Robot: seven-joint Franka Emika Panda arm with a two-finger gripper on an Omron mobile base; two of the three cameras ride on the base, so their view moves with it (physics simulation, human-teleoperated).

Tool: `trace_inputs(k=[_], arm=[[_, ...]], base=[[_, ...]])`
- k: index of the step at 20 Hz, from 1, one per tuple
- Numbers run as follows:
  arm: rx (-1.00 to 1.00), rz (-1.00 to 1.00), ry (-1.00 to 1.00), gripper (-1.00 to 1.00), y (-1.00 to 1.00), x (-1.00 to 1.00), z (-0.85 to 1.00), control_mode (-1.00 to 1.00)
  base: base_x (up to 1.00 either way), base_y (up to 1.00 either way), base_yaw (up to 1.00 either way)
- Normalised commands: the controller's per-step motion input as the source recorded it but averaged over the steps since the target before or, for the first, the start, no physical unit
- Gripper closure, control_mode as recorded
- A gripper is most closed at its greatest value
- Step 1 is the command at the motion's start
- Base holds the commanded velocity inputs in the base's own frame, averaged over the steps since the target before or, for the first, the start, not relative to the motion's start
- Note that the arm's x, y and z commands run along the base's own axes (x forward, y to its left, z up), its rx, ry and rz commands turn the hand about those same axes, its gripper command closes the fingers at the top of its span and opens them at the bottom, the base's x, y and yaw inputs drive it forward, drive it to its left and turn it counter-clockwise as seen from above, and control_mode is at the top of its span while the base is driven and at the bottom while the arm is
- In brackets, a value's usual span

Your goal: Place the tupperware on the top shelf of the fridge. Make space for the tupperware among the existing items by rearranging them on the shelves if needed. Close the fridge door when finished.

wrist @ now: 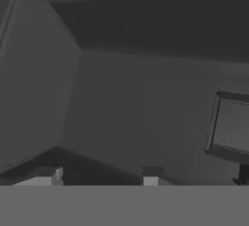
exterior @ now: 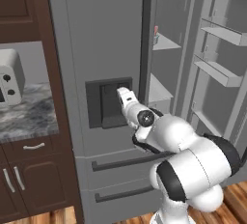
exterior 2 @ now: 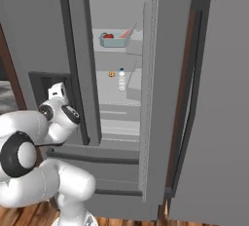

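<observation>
My arm (exterior: 193, 170) is glossy white, with bulbous rounded links, black joint bands and a dark round cap.

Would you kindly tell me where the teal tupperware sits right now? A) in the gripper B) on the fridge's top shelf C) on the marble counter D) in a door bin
B: the tupperware rests on the top shelf inside the open fridge.

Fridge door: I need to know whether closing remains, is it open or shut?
Open. The right door swings outward, exposing the tupperware on the top shelf.
</observation>
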Motion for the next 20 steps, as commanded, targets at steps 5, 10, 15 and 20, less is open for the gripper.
trace_inputs(k=[5, 10, 15, 20], arm=[[0.00, 0.18, -0.02, -1.00, 0.43, -0.37, 0.16, -1.00], [-0.02, 0.03, -0.09, -1.00, 0.81, -0.65, 0.89, -1.00], [-0.01, 0.00, 0.02, -1.00, 0.65, -0.48, 1.00, -1.00], [0.00, 0.00, 0.27, -1.00, 0.15, -0.64, 1.00, -1.00]], base=[[0.00, 0.00, 0.00], [0.00, 0.00, 0.00], [0.00, 0.00, 0.00], [0.00, 0.00, 0.00]])
